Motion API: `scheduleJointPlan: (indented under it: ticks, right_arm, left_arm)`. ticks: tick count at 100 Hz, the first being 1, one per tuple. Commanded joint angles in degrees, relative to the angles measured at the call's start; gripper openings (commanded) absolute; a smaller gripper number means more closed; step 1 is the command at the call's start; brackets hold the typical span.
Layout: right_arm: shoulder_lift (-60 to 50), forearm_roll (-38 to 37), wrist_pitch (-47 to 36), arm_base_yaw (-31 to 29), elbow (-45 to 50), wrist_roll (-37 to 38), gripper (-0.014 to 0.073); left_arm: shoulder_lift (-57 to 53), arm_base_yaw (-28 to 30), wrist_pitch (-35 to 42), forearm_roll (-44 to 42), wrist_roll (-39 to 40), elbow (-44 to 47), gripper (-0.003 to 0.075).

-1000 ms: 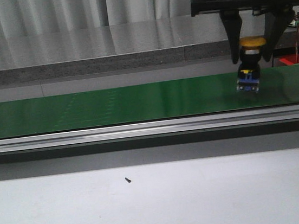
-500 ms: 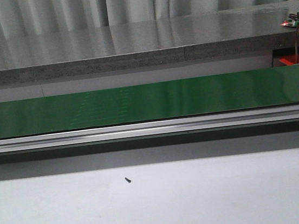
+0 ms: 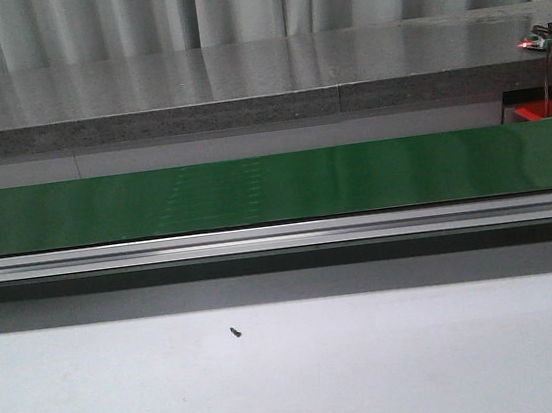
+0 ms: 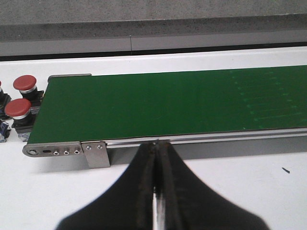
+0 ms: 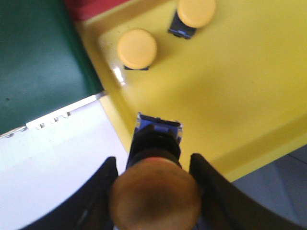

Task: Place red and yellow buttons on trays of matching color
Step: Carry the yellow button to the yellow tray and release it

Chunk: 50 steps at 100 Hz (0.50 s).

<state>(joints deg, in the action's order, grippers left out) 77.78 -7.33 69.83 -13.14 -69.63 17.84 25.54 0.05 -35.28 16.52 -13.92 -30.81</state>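
Yellow button (image 5: 156,189) sits clamped in right gripper (image 5: 154,191), lower centre of frame, above yellow tray (image 5: 230,91) edge. Looks light, rigid; smooth cap likely slippery, so grip the body under it. Left gripper (image 4: 154,191) closed, empty; belt (image 4: 168,105) bare.

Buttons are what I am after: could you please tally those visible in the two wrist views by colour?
Red buttons: 2, beside the belt's end, one and another.
Yellow buttons: 3, two resting on the yellow tray, at and, and one held between the right gripper's fingers above that tray.
Total: 5 buttons.
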Motion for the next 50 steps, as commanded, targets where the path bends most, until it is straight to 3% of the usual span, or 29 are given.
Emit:
scheduleJointPlan:
  ticks: [1,50]
  right_arm:
    - [-1.9,0.4,-2.9,-2.2,1.2,-1.5,0.0143]
    - [1.2,4.0,-15.6,-4.4,13.1,-2.9,0.0142]
  left_arm:
    - [0.2,-0.4,3.8,0.6,-0.1,-1.5,-0.002]
    - [0.2,-0.4,3.8,0.6,-0.1,-1.5,-0.002]
